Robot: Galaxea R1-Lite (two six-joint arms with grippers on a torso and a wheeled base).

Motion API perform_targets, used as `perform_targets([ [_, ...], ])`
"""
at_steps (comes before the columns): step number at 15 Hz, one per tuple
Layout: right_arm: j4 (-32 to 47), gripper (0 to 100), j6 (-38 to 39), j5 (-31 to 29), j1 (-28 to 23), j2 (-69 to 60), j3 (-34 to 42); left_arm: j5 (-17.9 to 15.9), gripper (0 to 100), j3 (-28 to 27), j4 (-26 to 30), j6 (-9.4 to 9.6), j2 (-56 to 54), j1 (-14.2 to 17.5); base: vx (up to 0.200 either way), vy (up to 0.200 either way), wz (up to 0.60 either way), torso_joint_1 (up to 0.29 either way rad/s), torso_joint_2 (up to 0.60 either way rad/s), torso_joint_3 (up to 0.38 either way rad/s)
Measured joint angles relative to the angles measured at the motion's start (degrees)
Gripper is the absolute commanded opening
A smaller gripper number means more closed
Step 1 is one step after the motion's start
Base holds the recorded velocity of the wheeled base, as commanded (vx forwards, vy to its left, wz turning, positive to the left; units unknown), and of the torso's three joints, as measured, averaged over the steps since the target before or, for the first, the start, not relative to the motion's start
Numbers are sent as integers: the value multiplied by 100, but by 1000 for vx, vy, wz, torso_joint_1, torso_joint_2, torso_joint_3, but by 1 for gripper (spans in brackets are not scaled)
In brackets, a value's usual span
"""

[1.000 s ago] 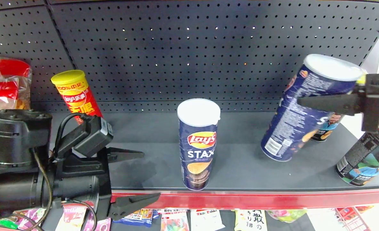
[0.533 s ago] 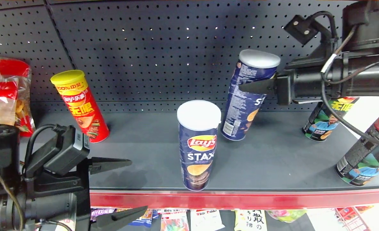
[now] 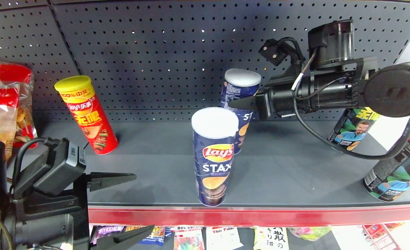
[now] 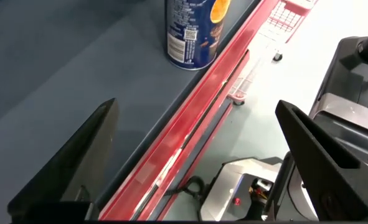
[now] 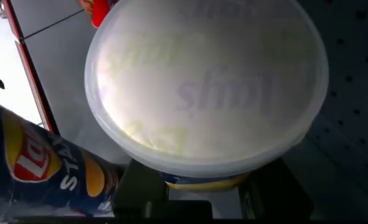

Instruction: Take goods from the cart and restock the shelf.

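Observation:
A blue chip can with a white lid (image 3: 240, 91) stands slightly tilted near the shelf's pegboard back, and my right gripper (image 3: 242, 101) is shut on its upper part from the right. Its lid (image 5: 205, 87) is close under the right wrist camera. A second, identical blue can (image 3: 214, 156) stands upright at the shelf's front edge, just in front of the held one and hiding its lower left side; it appears again as the blue can (image 4: 193, 31). My left gripper (image 3: 144, 202) is open at the lower left, level with the red shelf lip (image 4: 190, 137), holding nothing.
A red can with a yellow lid (image 3: 87, 116) leans at the back left beside a snack bag (image 3: 0, 100). Two dark cans (image 3: 354, 130) (image 3: 395, 173) stand on the right. Packets (image 3: 222, 238) hang below. The grey shelf (image 3: 295, 173) has open room between the cans.
My right arm has carried the blue can leftward and toward the back, from the shelf's right side to behind the front can. My left gripper has drawn back down and left.

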Motion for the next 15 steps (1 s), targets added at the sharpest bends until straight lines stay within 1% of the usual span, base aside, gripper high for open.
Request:
perform_targets([
  [7,-13,0,15,-17,184,311,-257,0,100,43,0,-6,-66,7,0,0,0,0,0,0],
  [13,-11,0,20,-35,304,361,-188,0,100,54,-2,-5,-69,7,0,0,0,0,0,0],
  [14,-11,100,17,-44,323,361,-177,0,100,54,-2,-17,-69,7,0,0,0,0,0,0],
  [15,-11,100,17,-91,341,361,-163,0,100,54,-2,-73,-69,7,0,0,0,0,0,0],
])
